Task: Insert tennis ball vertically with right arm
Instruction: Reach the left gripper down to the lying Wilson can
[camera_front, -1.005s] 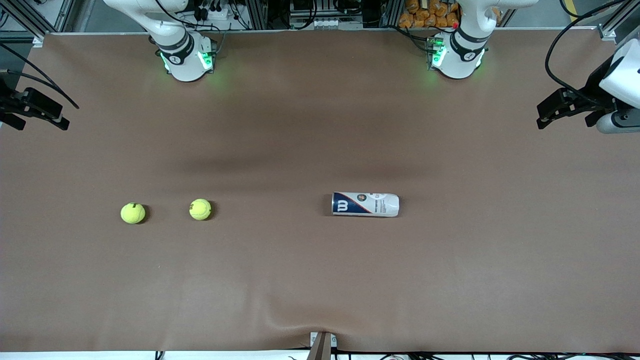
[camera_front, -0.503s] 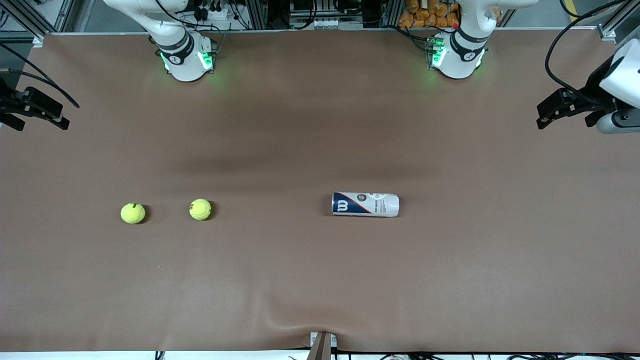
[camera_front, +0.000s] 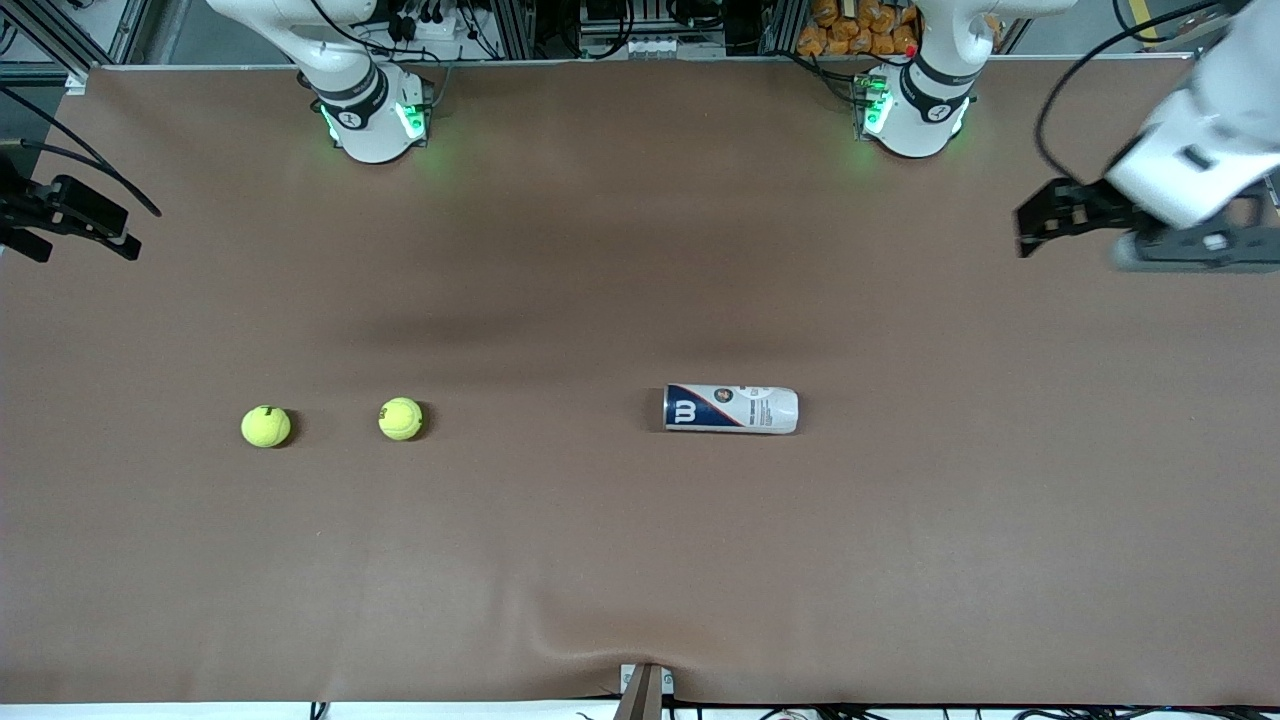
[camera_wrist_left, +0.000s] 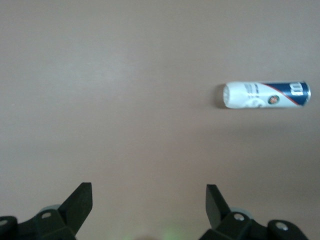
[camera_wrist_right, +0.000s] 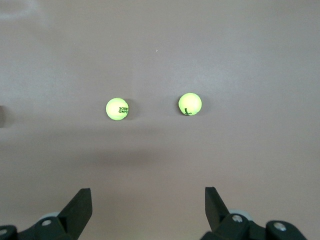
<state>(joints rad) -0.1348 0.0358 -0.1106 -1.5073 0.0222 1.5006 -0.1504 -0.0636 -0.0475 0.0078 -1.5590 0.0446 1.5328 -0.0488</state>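
Two yellow-green tennis balls (camera_front: 266, 426) (camera_front: 400, 419) lie on the brown table toward the right arm's end; the right wrist view shows both balls (camera_wrist_right: 117, 109) (camera_wrist_right: 190, 104). A white and blue ball can (camera_front: 731, 409) lies on its side near the table's middle and also shows in the left wrist view (camera_wrist_left: 266, 95). My right gripper (camera_front: 100, 225) (camera_wrist_right: 148, 195) hangs open and empty over the table's edge at the right arm's end. At the left arm's end, my left gripper (camera_front: 1030, 225) (camera_wrist_left: 149, 192) is open and empty above the bare table.
The brown cloth (camera_front: 640, 560) covers the whole table and has a small ripple at its edge nearest the camera. Both arm bases (camera_front: 375, 120) (camera_front: 912, 115) stand along the edge farthest from the camera. A mount (camera_front: 645, 690) pokes up at the near edge.
The left arm's hand has swung inward over the table, toward the can's side. The right arm, the balls and the can have not moved.
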